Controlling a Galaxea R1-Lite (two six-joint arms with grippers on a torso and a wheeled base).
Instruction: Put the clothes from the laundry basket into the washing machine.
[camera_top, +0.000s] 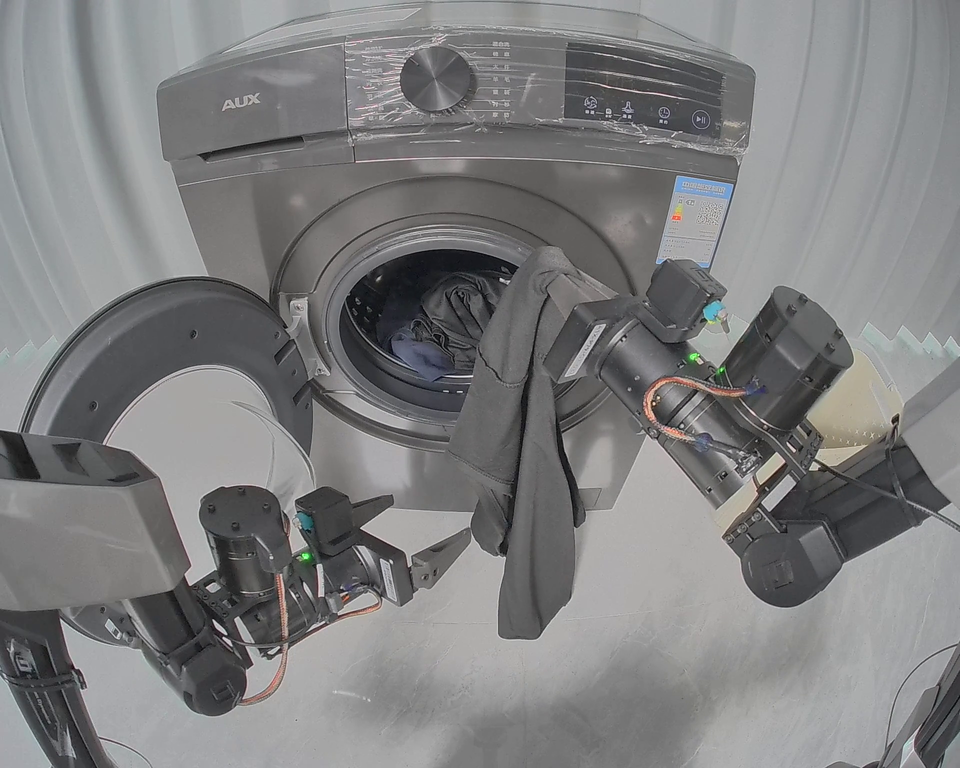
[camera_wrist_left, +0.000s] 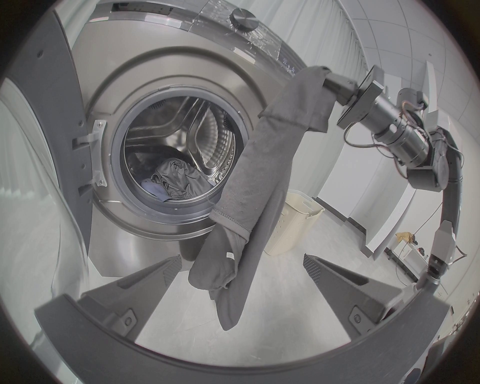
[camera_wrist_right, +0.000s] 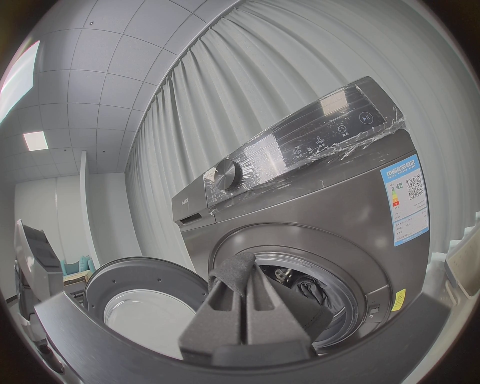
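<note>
A grey washing machine (camera_top: 450, 200) stands ahead with its round door (camera_top: 170, 370) swung open to the left. Dark clothes (camera_top: 450, 320) lie in the drum (camera_wrist_left: 175, 150). My right gripper (camera_top: 552, 285) is shut on a dark grey garment (camera_top: 520, 450), held just in front of the drum opening's right rim. The garment (camera_wrist_left: 260, 195) hangs long toward the floor, and a fold of it (camera_wrist_right: 235, 270) drapes over the closed fingers. My left gripper (camera_top: 420, 535) is open and empty, low and left of the hanging garment (camera_wrist_left: 220, 260). A cream laundry basket (camera_wrist_left: 292, 220) stands right of the machine.
Pale floor (camera_top: 620, 640) spreads in front of the machine. The open door (camera_wrist_left: 45, 150) stands close to my left arm. White curtains (camera_wrist_right: 240, 100) hang behind the machine. The basket's rim (camera_top: 870, 400) shows behind my right arm.
</note>
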